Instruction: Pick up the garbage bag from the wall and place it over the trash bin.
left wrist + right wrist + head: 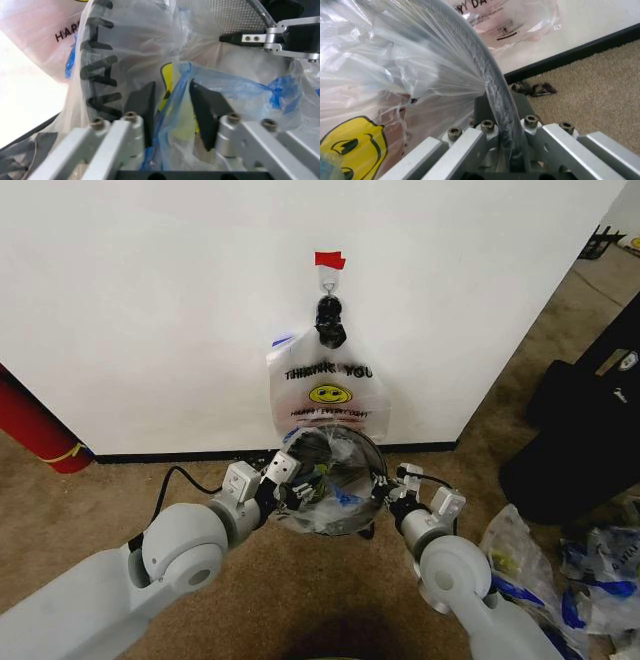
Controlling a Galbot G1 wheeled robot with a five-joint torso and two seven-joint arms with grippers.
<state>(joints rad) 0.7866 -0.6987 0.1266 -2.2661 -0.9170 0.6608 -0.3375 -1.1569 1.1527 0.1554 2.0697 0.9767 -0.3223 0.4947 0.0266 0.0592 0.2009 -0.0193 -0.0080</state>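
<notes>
The trash bin (352, 523), black wire mesh, stands on the carpet just in front of the wall (150, 300). A translucent garbage bag (333, 470) with a yellow smiley is spread over its mouth. My left gripper (298, 492) is at the bin's left rim. Its fingers (142, 112) stand open, with blue and yellow folds of the garbage bag (175, 93) between them. My right gripper (385, 488) is at the right rim. It is shut (502, 112) on the bag-covered rim (490, 86). More identical bags (330, 390) hang from the hook (328, 280).
A red tape patch (329, 259) marks the wall above the hook. A large red cylinder (35, 430) stands at the left by the baseboard. Loose plastic bags (530, 560) lie on the carpet at the right, beside a black bulky object (580, 440).
</notes>
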